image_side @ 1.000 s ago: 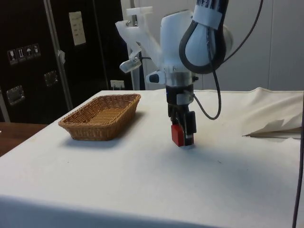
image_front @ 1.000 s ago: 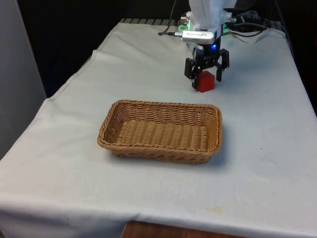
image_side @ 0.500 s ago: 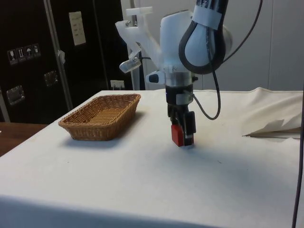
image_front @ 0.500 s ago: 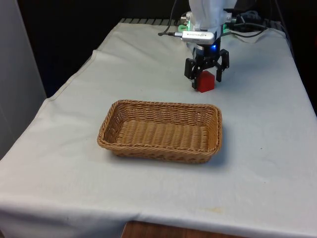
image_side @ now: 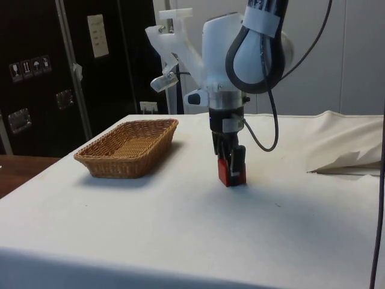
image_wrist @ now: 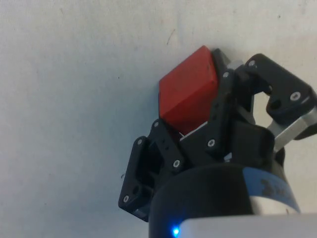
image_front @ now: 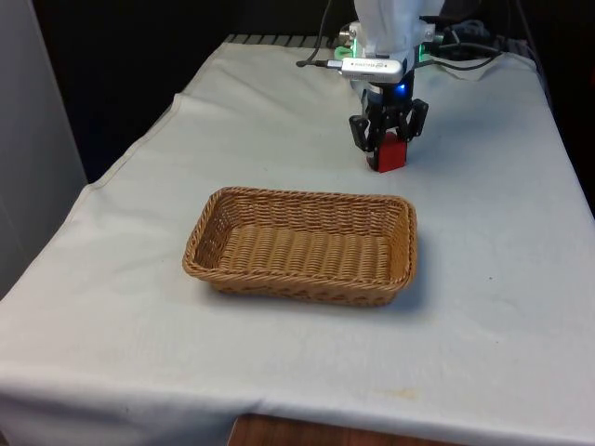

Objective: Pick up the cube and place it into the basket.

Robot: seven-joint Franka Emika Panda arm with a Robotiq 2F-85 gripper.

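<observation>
- The black gripper [image_front: 388, 139] [image_side: 230, 170] [image_wrist: 198, 131] hangs straight down from the white arm [image_side: 231, 54], and its two fingers are pressed against opposite faces of the red cube [image_front: 391, 155] [image_side: 228, 174] [image_wrist: 188, 92], clamping it.
- The cube sits low at the fingertips, at or just above the cloth; whether it touches the surface cannot be told. In the wrist view it sits at an angle between the fingers, with one broad red face turned to the camera.
- The wicker basket [image_front: 200, 247] [image_side: 96, 162] stands on the table well apart from the cube. In the front view it lies nearer the camera than the gripper and toward the front view's left; in the side view it lies to the gripper's left. It is rectangular, with woven sloping walls.
- The table is covered by a white cloth [image_front: 502, 307] [image_side: 180, 235] [image_wrist: 74, 99], mostly smooth, with a raised fold [image_side: 343, 161] at the right of the side view and a few small dark specks.
- A strip of brown tabletop [image_front: 372, 435] shows below the cloth's near edge in the front view.
- Behind the table in the side view stand dark cabinets [image_side: 42, 72] bearing small labels, and a pale wall [image_side: 355, 54] beyond the arm. Black cables [image_side: 271, 120] loop down from the arm.
</observation>
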